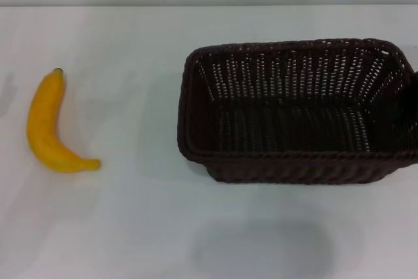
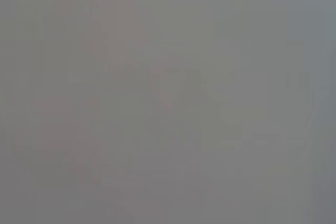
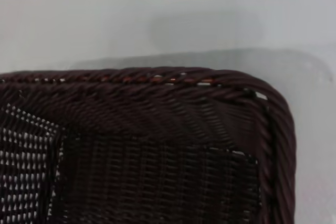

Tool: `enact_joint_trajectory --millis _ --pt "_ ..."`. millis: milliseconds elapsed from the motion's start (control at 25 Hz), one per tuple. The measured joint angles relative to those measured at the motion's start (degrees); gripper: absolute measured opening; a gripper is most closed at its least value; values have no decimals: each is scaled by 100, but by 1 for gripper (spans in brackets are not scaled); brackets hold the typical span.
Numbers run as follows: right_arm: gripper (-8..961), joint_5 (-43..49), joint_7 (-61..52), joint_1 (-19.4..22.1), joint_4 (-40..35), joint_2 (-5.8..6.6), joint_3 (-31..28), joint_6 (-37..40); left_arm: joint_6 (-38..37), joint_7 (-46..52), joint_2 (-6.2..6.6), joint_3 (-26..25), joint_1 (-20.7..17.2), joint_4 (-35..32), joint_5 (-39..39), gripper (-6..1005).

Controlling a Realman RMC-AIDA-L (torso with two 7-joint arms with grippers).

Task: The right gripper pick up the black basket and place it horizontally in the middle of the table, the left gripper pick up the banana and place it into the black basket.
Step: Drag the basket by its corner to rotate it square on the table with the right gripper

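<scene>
Banana at your left, basket at your right, both on the table.

You have the banana (image 1: 49, 129) lying flat on the table (image 1: 130, 227) toward the left side, its length running front to back with one tip far and the other tip near, bent toward the basket. The black basket (image 1: 196, 122) sits well apart from it on the right, opening upward, long side across, its right end at the head view's edge. In the right wrist view one basket corner (image 3: 262, 103) lies close below.
</scene>
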State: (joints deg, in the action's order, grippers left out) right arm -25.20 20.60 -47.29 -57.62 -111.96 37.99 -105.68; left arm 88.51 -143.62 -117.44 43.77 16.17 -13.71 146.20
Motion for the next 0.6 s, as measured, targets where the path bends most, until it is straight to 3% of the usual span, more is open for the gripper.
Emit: enact_joint_trajectory --millis 360,600 --pt "154 -13 332 -40 -28 -32 98 37 -20 -10 -33 1 9 1 0 845" --pt "154 138 281 -73 -33 -42 602 261 -50 -21 -73 0 6 0 3 845"
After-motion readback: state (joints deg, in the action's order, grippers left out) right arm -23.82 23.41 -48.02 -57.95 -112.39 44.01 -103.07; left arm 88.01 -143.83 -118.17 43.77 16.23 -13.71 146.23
